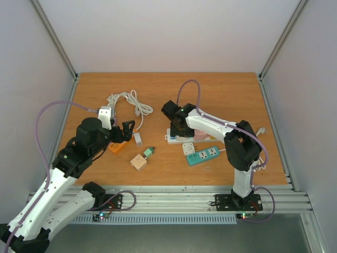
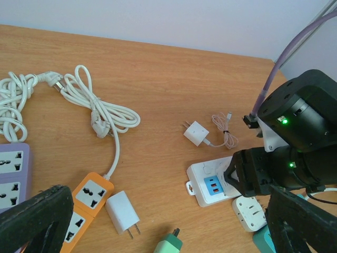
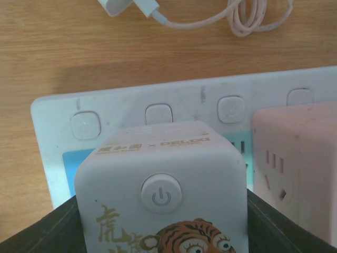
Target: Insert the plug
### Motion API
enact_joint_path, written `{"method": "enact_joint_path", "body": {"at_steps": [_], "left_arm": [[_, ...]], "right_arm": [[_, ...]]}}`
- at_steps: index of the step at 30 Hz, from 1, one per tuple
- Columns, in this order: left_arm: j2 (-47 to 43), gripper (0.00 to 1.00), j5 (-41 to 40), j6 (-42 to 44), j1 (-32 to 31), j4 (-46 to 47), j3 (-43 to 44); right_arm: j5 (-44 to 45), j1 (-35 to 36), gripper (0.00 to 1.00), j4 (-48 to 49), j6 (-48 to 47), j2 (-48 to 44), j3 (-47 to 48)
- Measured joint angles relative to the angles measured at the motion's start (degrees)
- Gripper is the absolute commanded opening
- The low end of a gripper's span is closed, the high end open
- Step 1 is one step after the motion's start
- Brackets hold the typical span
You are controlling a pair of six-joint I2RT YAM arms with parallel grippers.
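1. While the left hand [image 1: 126,132] hangs wide open and empty near the orange plastic power strip [image 2: 87,203] and the small flat white wall charger [image 2: 122,212], it plays no part in the insertion. The loose coiled white cable [image 2: 89,105] lies beyond them on the wooden surface [image 1: 226,95].
2. Toward the middle, the right hand [image 1: 177,125] is clamped on the white cube-shaped plastic adaptor with a tiger print [image 3: 160,184]. It holds the cube right over the long white plastic power strip [image 3: 58,121]. Whether its pins have entered the socket is hidden.
3. Just right of it, the pink cube-shaped adaptor [image 3: 295,158] sits on the same strip, close beside.
4. Risks, as I judge them:
   - Nothing pins the white strip, so an off-centre push could slide or tip it.
   - A tilted cube could miss the slots or bend its pins.
   - Drifting right would jam it against the pink cube.
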Motion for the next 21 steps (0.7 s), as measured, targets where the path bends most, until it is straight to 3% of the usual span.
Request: {"method": "enact_joint_path", "body": {"at_steps": [15,18,21], "left_arm": [[0.00,0.99,-0.04,0.35,0.00,0.02,-0.04],[0.00,0.99,-0.04,0.35,0.00,0.02,-0.04],[0.02,0.99,-0.07,0.35,0.00,0.02,-0.04]], "right_arm": [[-0.02,0.17,0.26,1.25,0.24,1.36,-0.94],[0.46,0.35,0.33,1.31,0.22,1.29,-0.96],[1.20,0.55,0.50,1.07,-0.04,0.59,-0.68]]}}
